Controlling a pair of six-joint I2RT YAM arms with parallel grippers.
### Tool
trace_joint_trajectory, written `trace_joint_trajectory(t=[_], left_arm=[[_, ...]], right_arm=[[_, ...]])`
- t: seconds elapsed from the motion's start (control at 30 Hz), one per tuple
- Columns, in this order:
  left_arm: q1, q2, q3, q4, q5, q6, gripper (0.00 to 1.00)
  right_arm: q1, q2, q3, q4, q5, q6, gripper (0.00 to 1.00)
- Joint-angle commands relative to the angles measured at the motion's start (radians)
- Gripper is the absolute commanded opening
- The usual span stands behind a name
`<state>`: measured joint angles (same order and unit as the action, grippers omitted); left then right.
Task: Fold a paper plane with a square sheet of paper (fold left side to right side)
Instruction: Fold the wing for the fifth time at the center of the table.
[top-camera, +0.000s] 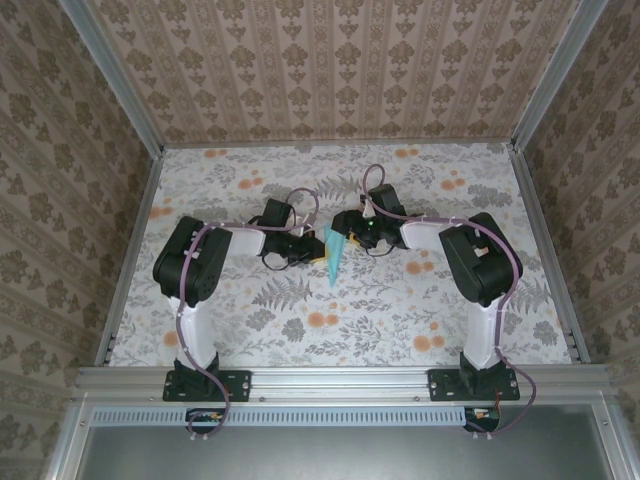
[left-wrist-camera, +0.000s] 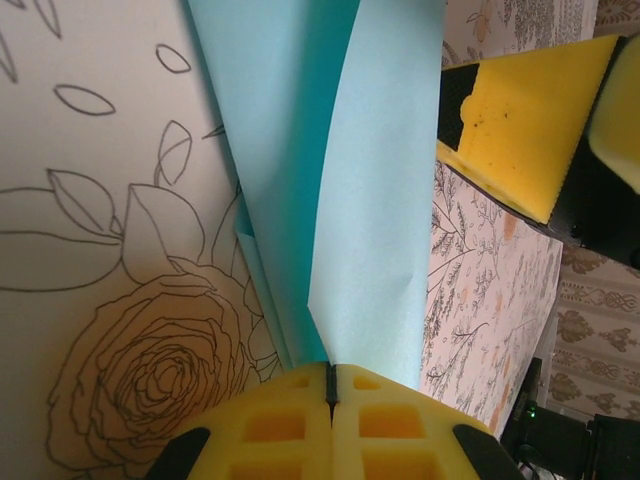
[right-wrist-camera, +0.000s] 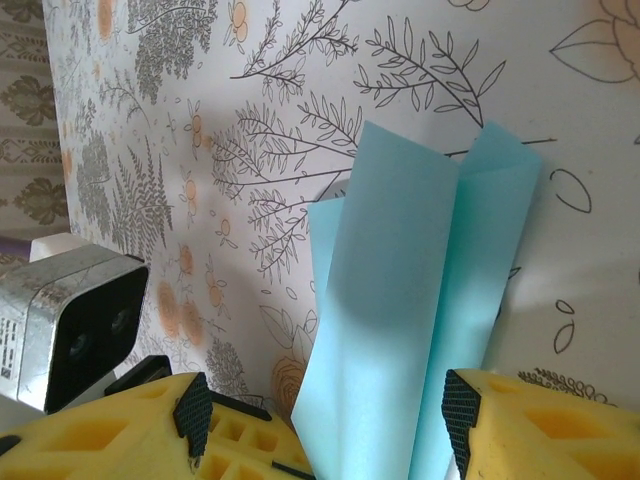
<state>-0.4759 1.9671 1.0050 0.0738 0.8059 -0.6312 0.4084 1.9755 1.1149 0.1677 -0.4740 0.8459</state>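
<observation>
Top external gives me the overall pose. The plane (top-camera: 334, 258) lies mid-table (top-camera: 400, 310), a slim cyan dart with its point toward the arm bases and its wide end away from them. Both arms are folded alike: upper link rising from the base, elbow pushed outward, forearm swung in toward the plane. The left arm (top-camera: 195, 265) comes in from the plane's left and the right arm (top-camera: 480, 260) from its right. Their wrists meet near the plane's wide end, close together, with the paper between them.

The left claw (top-camera: 303, 252) sits just beside the plane's left edge. On left wrist, its yellow fingers (left-wrist-camera: 270, 425) are pressed flat together, leaving only a thin dark seam. The plane's folded layers run down into that seam, so I read the claw as clamped on the paper. Two flaps rise from the pinch, one shaded and one bright. Beyond the plane's far flap I can see one yellow finger of the other claw.

The right claw (top-camera: 352, 236) is at the plane's right edge. On right wrist, its fingers (right-wrist-camera: 540, 430) stand well apart with the plane passing up between them, its centre crease showing as a valley. I can't tell whether either pad touches the paper. That claw is spread and grips nothing. Left of the plane sits the grey camera (right-wrist-camera: 70, 320) on the left wrist.
</observation>
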Motion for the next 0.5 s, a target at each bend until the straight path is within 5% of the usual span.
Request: trace_joint_trajectory(t=[0.0, 0.47], left_arm=[[0.009, -0.016, 0.025, -0.024, -0.007, 0.029, 0.0], [0.008, -0.006, 0.042, -0.039, -0.008, 0.044, 0.0]], right_arm=[[0.002, 0.029, 0.036, -0.031, 0.001, 0.014, 0.66], [0.01, 0.082, 0.111, -0.172, 0.025, -0.015, 0.65]])
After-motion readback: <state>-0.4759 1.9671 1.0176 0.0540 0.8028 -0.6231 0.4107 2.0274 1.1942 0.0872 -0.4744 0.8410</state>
